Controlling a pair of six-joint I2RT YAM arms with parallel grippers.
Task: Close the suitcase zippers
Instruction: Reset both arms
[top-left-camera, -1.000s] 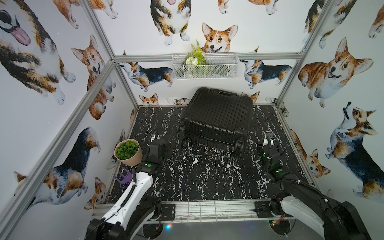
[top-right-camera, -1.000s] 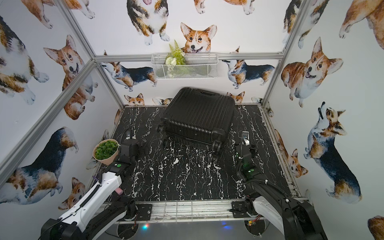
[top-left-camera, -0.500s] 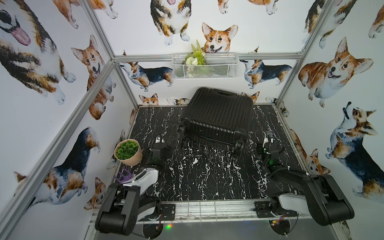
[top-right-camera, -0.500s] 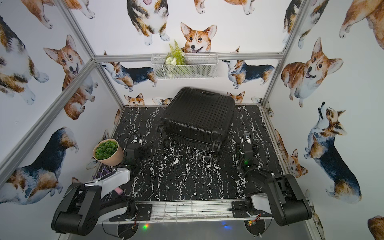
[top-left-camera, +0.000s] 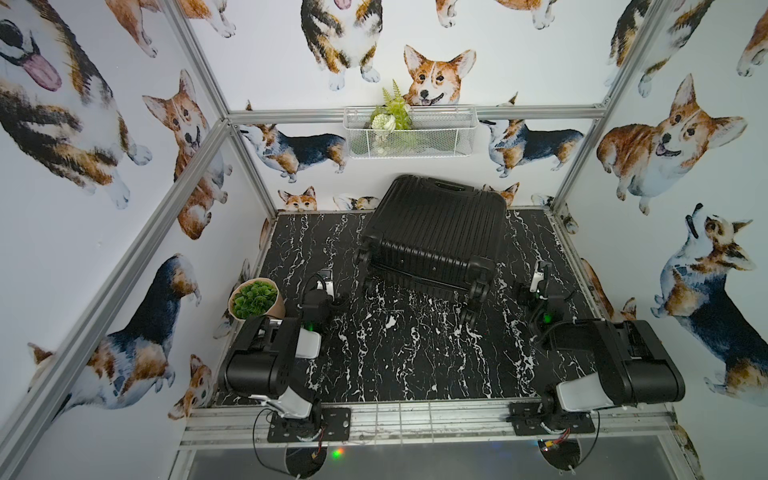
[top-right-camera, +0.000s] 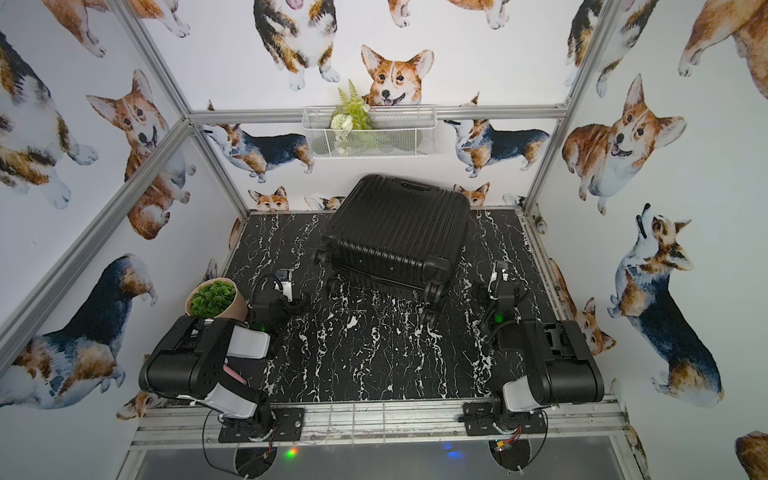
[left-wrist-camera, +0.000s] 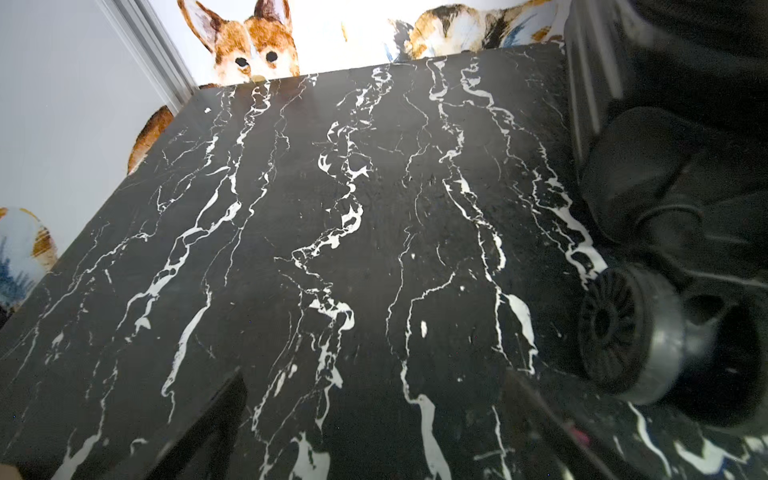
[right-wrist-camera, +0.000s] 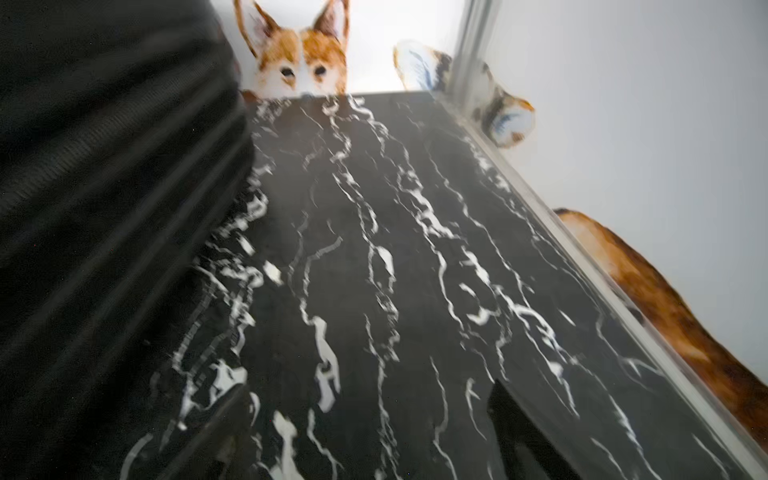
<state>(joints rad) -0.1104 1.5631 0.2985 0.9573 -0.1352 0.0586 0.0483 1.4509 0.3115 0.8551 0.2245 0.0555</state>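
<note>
The black ribbed suitcase lies flat at the back middle of the marble table, lid down, wheels toward the front; it also shows in a top view. A thin dark zipper seam runs along its near side; the pulls are too small to make out. My left gripper hovers left of the near-left wheel, open, nothing between its fingers. My right gripper is open to the right of the suitcase's side wall, apart from it.
A potted green plant stands by the left arm's elbow. A white wire basket with greenery hangs on the back wall. Both arms are folded over the front rail. Walls close in the table on three sides.
Both arms have folded up, their elbows swinging back over the front rail, while the grippers stay nearly in place. The suitcase has not moved.
</note>
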